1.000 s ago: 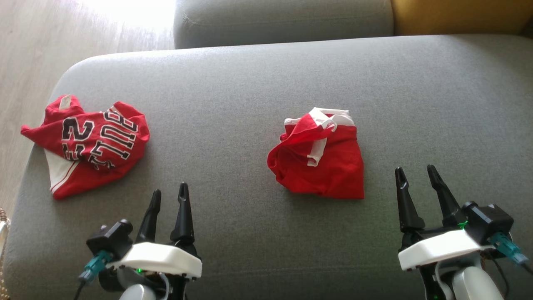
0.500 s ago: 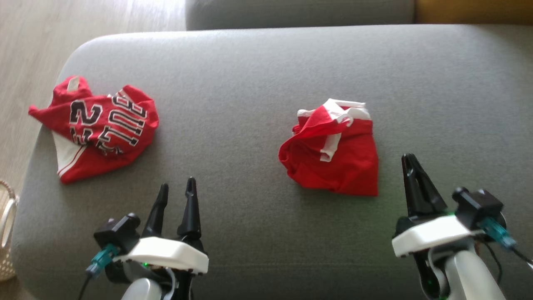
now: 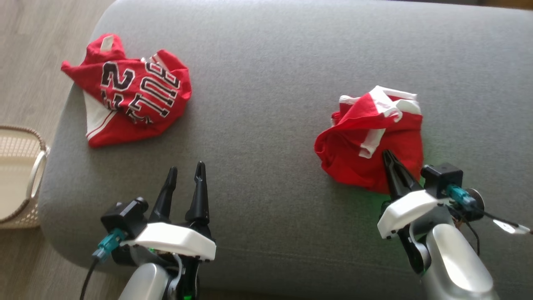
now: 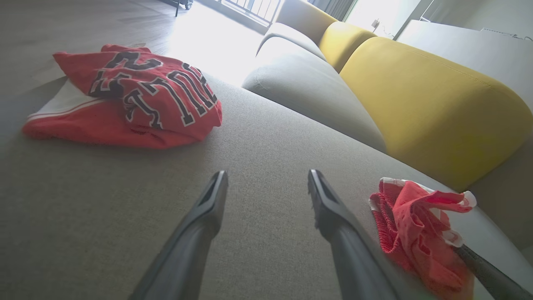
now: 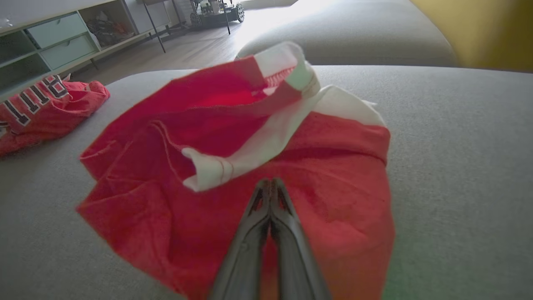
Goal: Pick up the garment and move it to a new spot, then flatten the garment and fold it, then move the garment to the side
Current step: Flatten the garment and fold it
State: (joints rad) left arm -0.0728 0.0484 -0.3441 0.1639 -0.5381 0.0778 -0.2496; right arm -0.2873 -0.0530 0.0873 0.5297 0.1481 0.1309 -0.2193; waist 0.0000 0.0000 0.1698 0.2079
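A crumpled red garment [image 3: 366, 141] with white trim lies on the grey sofa seat [image 3: 270, 62], at the right. My right gripper [image 3: 388, 153] is shut, and its tips lie over the garment's near part. In the right wrist view the fingers [image 5: 270, 183] are pressed together above the red cloth [image 5: 233, 137], and no fold shows between them. My left gripper [image 3: 186, 171] stands open over bare seat, its fingers [image 4: 216, 196] apart with nothing between them. The same garment [image 4: 416, 225] shows at the lower right of the left wrist view.
A second red jersey [image 3: 133, 96] with black-and-white lettering lies crumpled at the seat's far left edge. A woven basket [image 3: 16, 175] stands on the floor to the left. A yellow backrest [image 4: 416, 96] runs behind the seat.
My right gripper has gone from open to shut and moved forward over the near part of the red garment. The head view has shifted, so the whole scene sits differently.
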